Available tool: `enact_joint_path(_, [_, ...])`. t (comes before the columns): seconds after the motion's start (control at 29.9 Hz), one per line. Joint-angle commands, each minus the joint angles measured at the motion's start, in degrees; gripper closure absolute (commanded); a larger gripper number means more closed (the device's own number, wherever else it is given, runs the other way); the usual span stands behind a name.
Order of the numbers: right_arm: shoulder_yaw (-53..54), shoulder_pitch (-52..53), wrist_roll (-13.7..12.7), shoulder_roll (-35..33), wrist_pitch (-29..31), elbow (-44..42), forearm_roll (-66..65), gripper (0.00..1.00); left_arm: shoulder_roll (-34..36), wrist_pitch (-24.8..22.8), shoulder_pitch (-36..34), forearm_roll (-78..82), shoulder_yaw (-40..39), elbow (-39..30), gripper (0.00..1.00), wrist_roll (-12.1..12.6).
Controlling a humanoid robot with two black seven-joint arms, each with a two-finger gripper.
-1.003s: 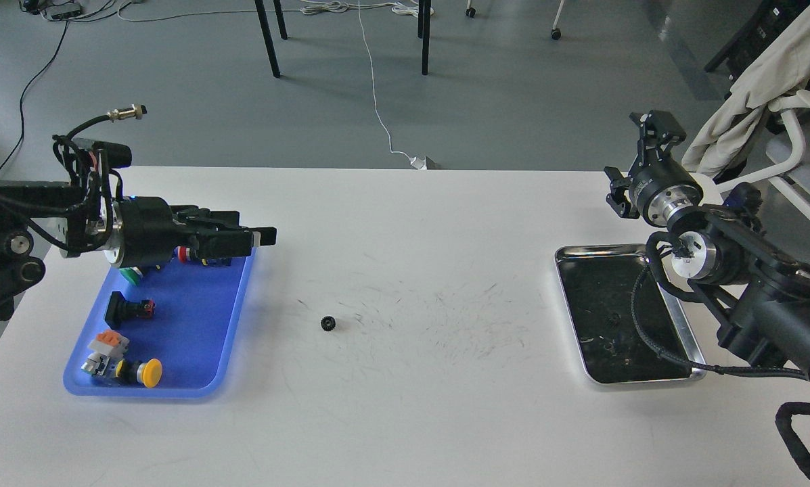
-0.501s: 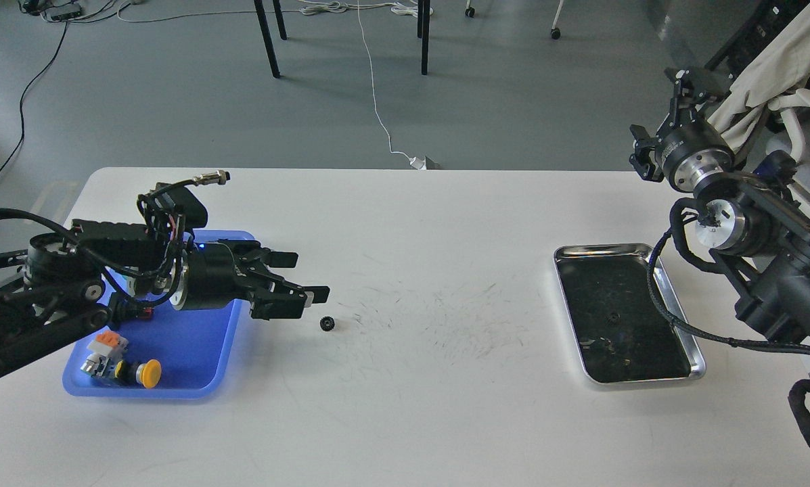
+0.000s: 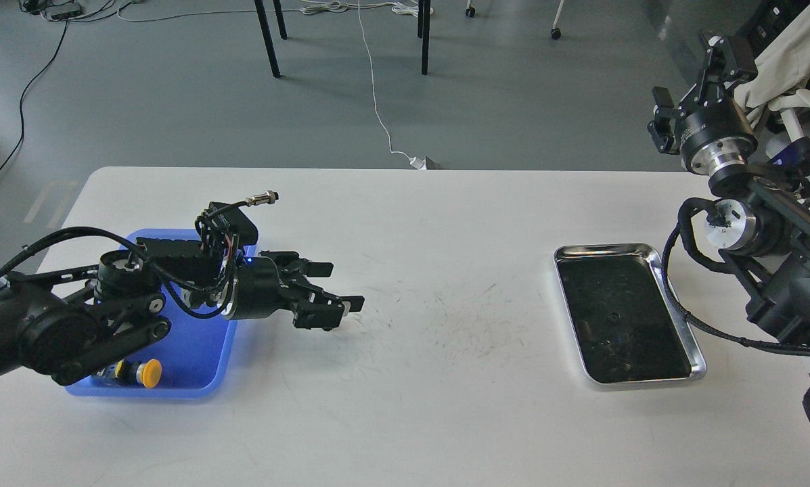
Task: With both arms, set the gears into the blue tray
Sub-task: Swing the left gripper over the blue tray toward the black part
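we count two trays; the blue tray (image 3: 205, 365) holds one yellow-capped switch (image 3: 149, 373), no gears visible in it; the silver tray (image 3: 695, 352) holds no gear; our left gripper (image 3: 337, 297) hangs spread just beside the blue tray; our right gripper (image 3: 709, 57) is spread too.

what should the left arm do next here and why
Probably lower slightly and close. The left end effector sits open, low over the white table just right of the shallow blue plastic tray, fingers spread. The gear itself is hidden beneath them, so I can't confirm alignment.
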Motion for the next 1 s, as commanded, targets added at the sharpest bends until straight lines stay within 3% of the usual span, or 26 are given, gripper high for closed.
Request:
enact_joint_path(0.0, [-0.1, 0.0, 0.1, 0.0, 0.0, -0.1, -0.2, 0.01, 0.9, 0.6, 0.8, 1.7, 0.0, -0.3, 0.06, 0.0])
enact_joint_path(0.43, [-1.6, 0.0, 0.1, 0.0, 0.0, -0.3, -0.7, 0.01, 5.0, 1.1, 0.0, 13.0, 1.8, -6.1, 0.06, 0.0])
enact_joint_path(0.6, [-2.3, 0.1, 0.1, 0.0, 0.0, -0.3, -0.7, 0.01, 6.3, 0.8, -3.8, 15.3, 1.8, -9.9, 0.06, 0.0])
enact_joint_path(0.74, [-2.5, 0.1, 0.1, 0.0, 0.0, -0.3, -0.7, 0.01, 6.4, -1.8, -4.8, 12.8, 1.7, -9.7, 0.06, 0.0])
enact_joint_path(0.97, [-2.6, 0.4, 0.1, 0.0, 0.0, -0.3, -0.7, 0.01, 6.4, -10.9, -7.3, 6.3, 1.1, -9.9, 0.02, 0.0])
